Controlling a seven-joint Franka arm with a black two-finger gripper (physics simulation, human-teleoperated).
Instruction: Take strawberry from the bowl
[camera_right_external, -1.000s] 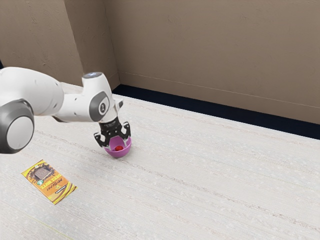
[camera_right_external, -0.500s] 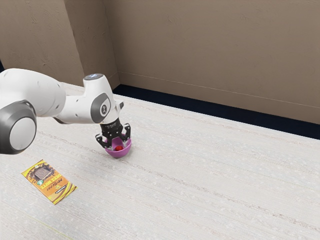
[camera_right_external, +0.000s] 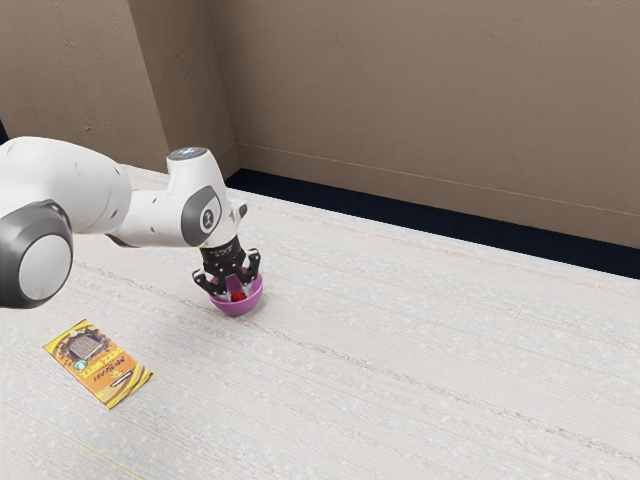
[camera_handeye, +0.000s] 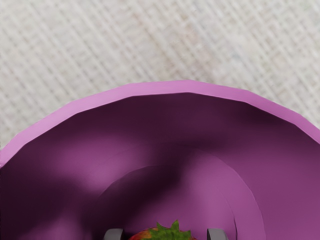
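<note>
Open claw reaching into a pink-purple bowl, one finger on either side of a strawberry.

The black two-finger claw (camera_right_external: 238, 294) points down into the bowl (camera_right_external: 238, 309), its fingers (camera_handeye: 114, 234) spread, with a slim gap between each and the fruit in the wrist view. The red strawberry (camera_right_external: 238, 297) lies inside the bowl, its green leafy cap (camera_handeye: 171, 231) facing the wrist camera. The bowl's wall curves up around fruit and fingertips. The bowl stands upright on a pale, woven-looking surface (camera_right_external: 420, 360). Well apart from it, toward the exterior view's left and nearer that camera, a yellow and orange packet (camera_right_external: 98, 362) lies flat, its printing upside down. The white and grey arm (camera_right_external: 150, 215) comes in from the exterior view's left. Behind everything run a dark strip (camera_right_external: 440, 232) and a brown wall (camera_right_external: 420, 100).

In the exterior view, the claw covers part of the bowl's rim, and the packet's small lettering is hard to read. The arm is cut off by that view's edge. In the wrist view, the picture's edge crops the bowl, the fingers and most of the strawberry.
</note>
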